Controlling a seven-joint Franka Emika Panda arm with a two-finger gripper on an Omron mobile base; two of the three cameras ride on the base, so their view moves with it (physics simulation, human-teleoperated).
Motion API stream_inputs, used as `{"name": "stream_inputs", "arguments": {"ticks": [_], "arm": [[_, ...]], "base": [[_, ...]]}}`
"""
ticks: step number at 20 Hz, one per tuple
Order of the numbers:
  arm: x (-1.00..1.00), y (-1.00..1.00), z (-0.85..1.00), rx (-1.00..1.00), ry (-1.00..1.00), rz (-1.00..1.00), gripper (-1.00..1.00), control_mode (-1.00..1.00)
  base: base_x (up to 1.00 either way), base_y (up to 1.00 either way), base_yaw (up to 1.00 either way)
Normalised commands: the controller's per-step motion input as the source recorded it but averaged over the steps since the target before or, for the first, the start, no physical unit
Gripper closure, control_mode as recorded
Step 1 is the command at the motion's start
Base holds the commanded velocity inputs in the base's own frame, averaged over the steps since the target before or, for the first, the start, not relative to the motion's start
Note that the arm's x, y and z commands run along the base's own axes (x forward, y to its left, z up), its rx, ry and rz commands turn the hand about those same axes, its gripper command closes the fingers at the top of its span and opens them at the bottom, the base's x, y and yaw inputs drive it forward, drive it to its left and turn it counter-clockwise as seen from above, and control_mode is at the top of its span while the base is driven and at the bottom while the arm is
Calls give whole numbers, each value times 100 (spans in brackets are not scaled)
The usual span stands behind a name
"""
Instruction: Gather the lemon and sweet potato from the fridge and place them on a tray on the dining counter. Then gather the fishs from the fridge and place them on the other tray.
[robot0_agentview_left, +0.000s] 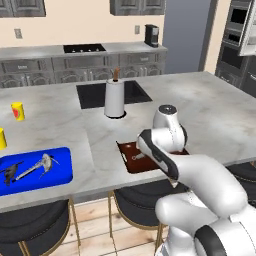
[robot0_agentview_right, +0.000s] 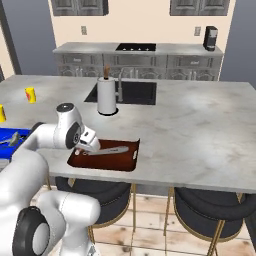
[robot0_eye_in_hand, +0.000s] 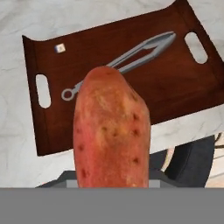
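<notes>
Sweet potato (robot0_eye_in_hand: 111, 131): orange-red, speckled skin, tapered top; fills the middle of the hand view, rising from between the gripper fingers, which are hidden behind it. Gripper (robot0_agentview_right: 89, 148): pinching the sweet potato, held above the near edge of the reddish-brown tray; fingertips themselves not visible.

Reddish-brown tray (robot0_eye_in_hand: 175, 83): rectangular, wood-toned, a cut-out handle at each short end; sits near the front edge of the tabletop (robot0_agentview_left: 210, 100). Also seen in the left base view (robot0_agentview_left: 131, 162) and the right base view (robot0_agentview_right: 127, 162).

Tongs (robot0_eye_in_hand: 131, 59): grey metal, lying diagonally on the reddish-brown tray, ring end toward one handle slot.

Small white item (robot0_eye_in_hand: 60, 48): on the tray near a corner; too small to identify.

Blue tray (robot0_agentview_left: 60, 172): rounded corners, low rim, at the left of the tabletop, well apart from the reddish-brown tray. Holds two grey fish (robot0_agentview_left: 37, 167) lying side by side.

Yellow cups: one (robot0_agentview_left: 18, 111) behind the blue tray, a second (robot0_agentview_left: 2, 138) at the left edge of the picture.

Paper towel roll (robot0_agentview_left: 114, 98): white, upright on a holder, at the front edge of the dark inset sink (robot0_agentview_left: 92, 95).

Stools (robot0_agentview_right: 200, 212): dark seats, gold legs, tucked under the tabletop's front edge.

Back counter: cooktop (robot0_agentview_left: 84, 48) and a dark coffee machine (robot0_agentview_left: 151, 35).
</notes>
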Motion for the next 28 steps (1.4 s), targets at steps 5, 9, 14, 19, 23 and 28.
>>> {"name": "stream_inputs", "arguments": {"ticks": [5,9,14,19,23,28], "arm": [[59,10,-35,0,7,0,100,-100],[56,8,-37,0,7,0,100,-100],[53,5,-37,0,8,0,100,-100],[44,3,-39,0,7,0,100,-100],[31,3,-34,0,6,0,100,-100],[31,2,-31,0,5,0,100,-100]], "base": [[0,0,0],[0,0,0],[0,0,0],[0,0,0],[0,0,0],[0,0,0]]}}
